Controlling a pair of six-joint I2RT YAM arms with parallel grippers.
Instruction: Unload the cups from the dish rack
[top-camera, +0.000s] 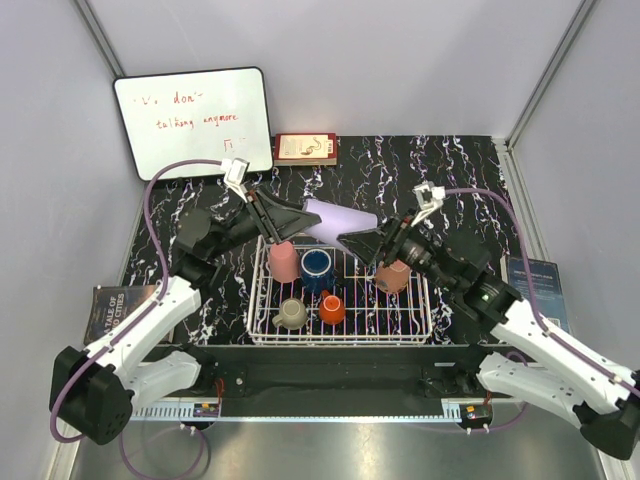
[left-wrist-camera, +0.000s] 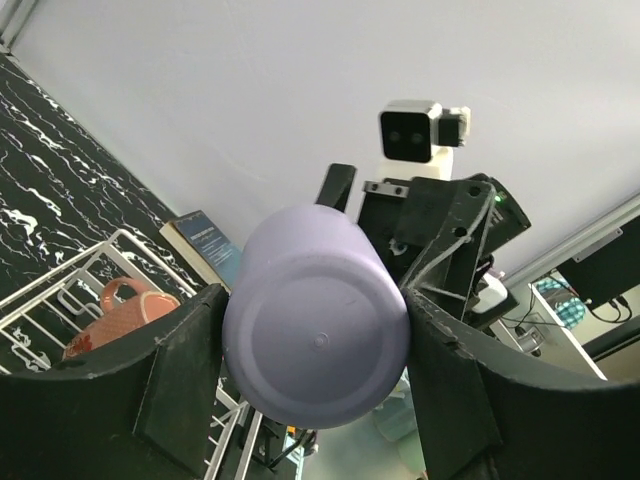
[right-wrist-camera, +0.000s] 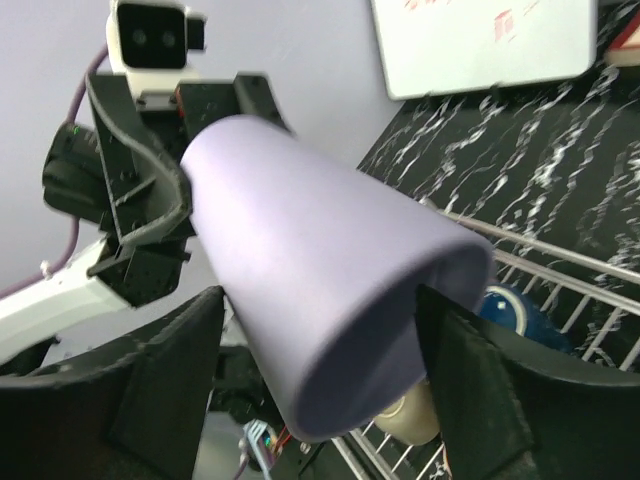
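Observation:
The lavender tumbler (top-camera: 340, 220) lies on its side in the air above the white wire dish rack (top-camera: 340, 338). My left gripper (top-camera: 300, 215) is shut on its base end, with both fingers against it in the left wrist view (left-wrist-camera: 315, 390). My right gripper (top-camera: 365, 243) is open around its mouth end (right-wrist-camera: 320, 390), its left finger clear of the wall. In the rack stand the salmon-pink cup (top-camera: 283, 262), the dark blue mug (top-camera: 317, 266), the brown mug (top-camera: 393, 275), the beige mug (top-camera: 291, 314) and the orange cup (top-camera: 332, 309).
A whiteboard (top-camera: 195, 120) leans at the back left with a red book (top-camera: 306, 148) beside it. One book (top-camera: 110, 305) lies at the table's left edge and another (top-camera: 540, 280) at the right edge. Grey walls enclose the table.

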